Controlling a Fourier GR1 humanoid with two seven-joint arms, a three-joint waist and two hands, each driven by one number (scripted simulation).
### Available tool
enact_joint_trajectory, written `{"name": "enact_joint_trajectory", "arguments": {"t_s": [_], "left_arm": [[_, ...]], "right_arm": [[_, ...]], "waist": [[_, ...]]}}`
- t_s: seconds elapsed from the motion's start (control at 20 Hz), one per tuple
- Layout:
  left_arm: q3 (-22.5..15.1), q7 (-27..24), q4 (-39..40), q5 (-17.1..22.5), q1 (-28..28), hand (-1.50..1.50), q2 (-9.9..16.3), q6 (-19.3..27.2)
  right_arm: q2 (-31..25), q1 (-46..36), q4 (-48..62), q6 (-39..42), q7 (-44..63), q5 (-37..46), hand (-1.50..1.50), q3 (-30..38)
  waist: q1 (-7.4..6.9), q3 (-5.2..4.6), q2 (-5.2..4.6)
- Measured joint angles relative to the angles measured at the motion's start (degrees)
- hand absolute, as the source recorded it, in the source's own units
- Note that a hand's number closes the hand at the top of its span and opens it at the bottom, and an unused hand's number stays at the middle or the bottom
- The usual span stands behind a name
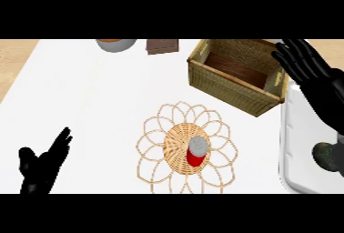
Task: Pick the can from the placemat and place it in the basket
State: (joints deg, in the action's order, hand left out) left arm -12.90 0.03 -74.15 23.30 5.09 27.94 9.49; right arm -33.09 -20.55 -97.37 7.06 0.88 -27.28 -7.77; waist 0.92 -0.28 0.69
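A red can (196, 152) with a grey top stands upright on the woven centre of a round wicker placemat (161, 136) at the lower middle of the counter. A square wicker basket (228, 86) with a dark wooden floor sits up and to the right of the placemat. My right hand (302, 57) is open, fingers straight, raised beside the basket's right corner, well away from the can. My left hand (40, 166) rests open at the lower left, fingers pointing up, far from the can.
A grey bowl (115, 44) and a brown block (162, 46) lie at the counter's far edge. A white tray-like surface (295, 136) runs down the right side, under my right forearm. The counter's left edge meets a wooden floor.
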Motion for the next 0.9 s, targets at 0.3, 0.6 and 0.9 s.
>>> {"name": "enact_joint_trajectory", "arguments": {"t_s": [0.3, 0.6, 0.9], "left_arm": [[1.7, 1.7, -4.5, -1.4, -7.6, 0.0, 2.2, 0.6], [2.5, 4.4, -5.6, -0.8, -13.0, 0.0, 2.6, 0.2], [3.9, 7.0, -4.5, -1.2, -15.6, 0.0, 2.2, 0.5]], "right_arm": [[8.4, -7.4, 10.6, 6.2, -5.2, -6.4, 1.5, -0.4], [12.4, -11.1, 6.5, 12.7, -15.8, 10.1, -1.5, -14.5], [23.9, -8.9, 2.5, 1.3, -12.3, 24.5, -1.5, -25.7]], "waist": [[-3.26, 0.57, -1.54], [-3.49, 0.43, -1.25], [-1.5, 0.29, -0.68]]}}
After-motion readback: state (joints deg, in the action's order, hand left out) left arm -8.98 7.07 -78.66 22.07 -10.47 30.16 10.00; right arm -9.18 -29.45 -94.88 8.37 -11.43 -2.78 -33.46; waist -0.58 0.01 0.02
